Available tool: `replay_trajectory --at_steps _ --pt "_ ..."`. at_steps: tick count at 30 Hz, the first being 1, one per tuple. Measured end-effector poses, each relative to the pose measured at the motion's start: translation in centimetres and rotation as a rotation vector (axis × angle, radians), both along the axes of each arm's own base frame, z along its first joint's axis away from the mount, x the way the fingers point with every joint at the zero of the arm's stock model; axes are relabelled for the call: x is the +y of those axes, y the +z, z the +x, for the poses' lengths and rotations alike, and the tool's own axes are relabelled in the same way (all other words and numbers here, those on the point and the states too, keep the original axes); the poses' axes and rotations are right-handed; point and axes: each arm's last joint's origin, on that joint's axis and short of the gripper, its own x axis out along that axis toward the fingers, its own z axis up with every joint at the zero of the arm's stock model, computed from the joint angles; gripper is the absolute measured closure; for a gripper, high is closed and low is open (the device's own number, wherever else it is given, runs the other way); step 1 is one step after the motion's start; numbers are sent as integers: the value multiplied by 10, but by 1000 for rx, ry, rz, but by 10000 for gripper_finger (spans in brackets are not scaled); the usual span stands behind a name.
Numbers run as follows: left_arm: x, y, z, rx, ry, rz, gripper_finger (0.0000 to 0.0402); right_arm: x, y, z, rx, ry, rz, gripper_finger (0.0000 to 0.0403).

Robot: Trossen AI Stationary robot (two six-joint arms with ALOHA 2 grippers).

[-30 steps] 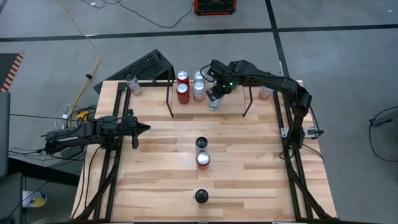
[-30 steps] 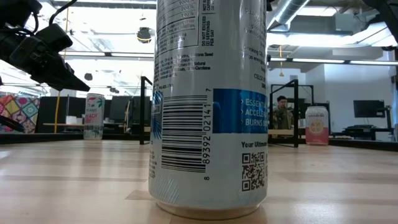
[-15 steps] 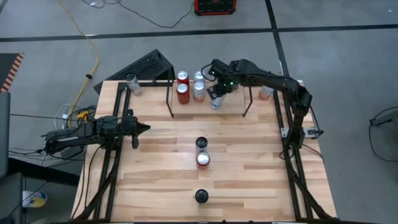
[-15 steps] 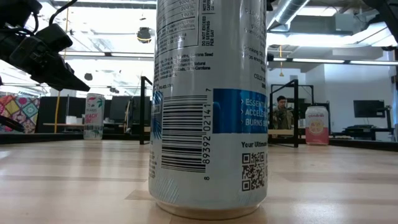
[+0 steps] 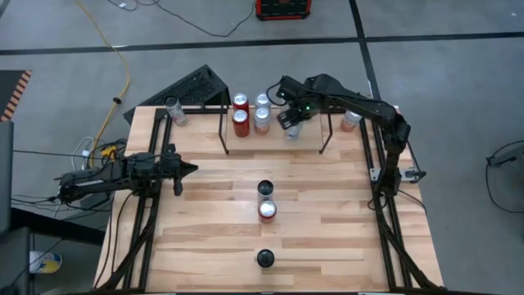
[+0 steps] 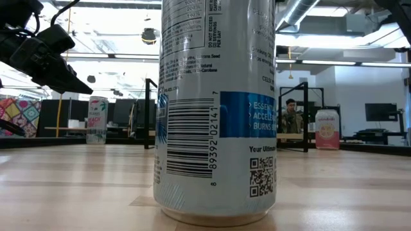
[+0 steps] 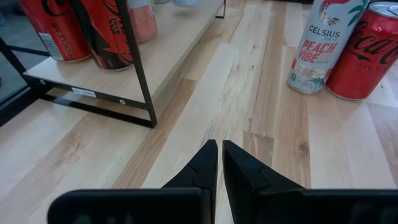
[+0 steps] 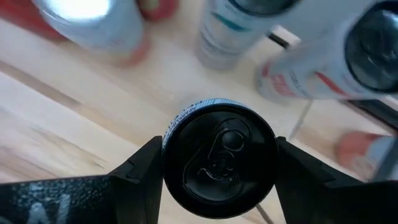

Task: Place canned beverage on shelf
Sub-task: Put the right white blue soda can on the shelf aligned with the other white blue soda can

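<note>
My right gripper (image 5: 290,121) is over the shelf (image 5: 223,131) at the table's far side, shut on a black-topped canned beverage (image 8: 219,158). The shelf is a black rod frame around a wooden board. On it stand two red cans (image 5: 240,121) and two silver cans (image 5: 262,120), just left of the held can. My left gripper (image 5: 190,170) hovers shut at the table's left, touching nothing. In its wrist view (image 7: 219,163) the fingertips meet above bare wood. My right gripper pinches the can's two opposite sides just below its top rim (image 8: 166,144), one finger (image 8: 144,167) on each side. The fingers come from above, pointing steeply down. The can hangs nearly upright below them, lifted clear over the shelf's board.
Two cans (image 5: 266,201) stand together mid-table and a third (image 5: 264,259) stands near the front edge, filling the low view (image 6: 215,109). Single cans stand at the far left (image 5: 173,111) and far right (image 5: 350,121). A person (image 6: 291,115) is in the room behind.
My right gripper has carried the can a little up and toward the table's far right, farther in over the shelf, tipping slightly; its hold is unchanged.
</note>
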Motion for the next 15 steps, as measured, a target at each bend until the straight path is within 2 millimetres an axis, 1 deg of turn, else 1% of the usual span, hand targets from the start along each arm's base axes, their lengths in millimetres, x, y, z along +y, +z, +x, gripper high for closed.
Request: replay_trajectory --at_steps 4,15 --pt "0 0 0 0 0 0 391 2 1 1 -5 23 -1 175" --pt "0 0 0 0 0 0 391 2 1 -1 20 12 6 174"
